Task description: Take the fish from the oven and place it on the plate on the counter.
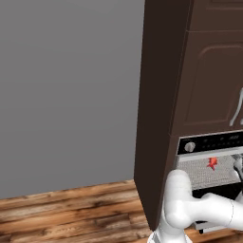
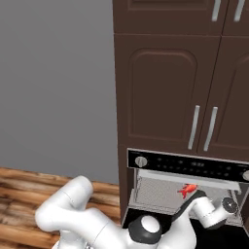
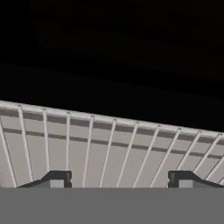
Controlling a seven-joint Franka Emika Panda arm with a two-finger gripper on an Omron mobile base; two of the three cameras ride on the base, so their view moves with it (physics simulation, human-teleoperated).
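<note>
One step is under way, operator: your arm reaches into the oven, whose cavity stands open. Nothing is lifted yet; plate and counter come later. Wire rack spans under the hand. Gripper stands wide apart, holding nothing. Fish lies on the rack; from the right base camera it looks just beside the wrist, untouched, not between your fingers.

One fish, one oven.
</note>
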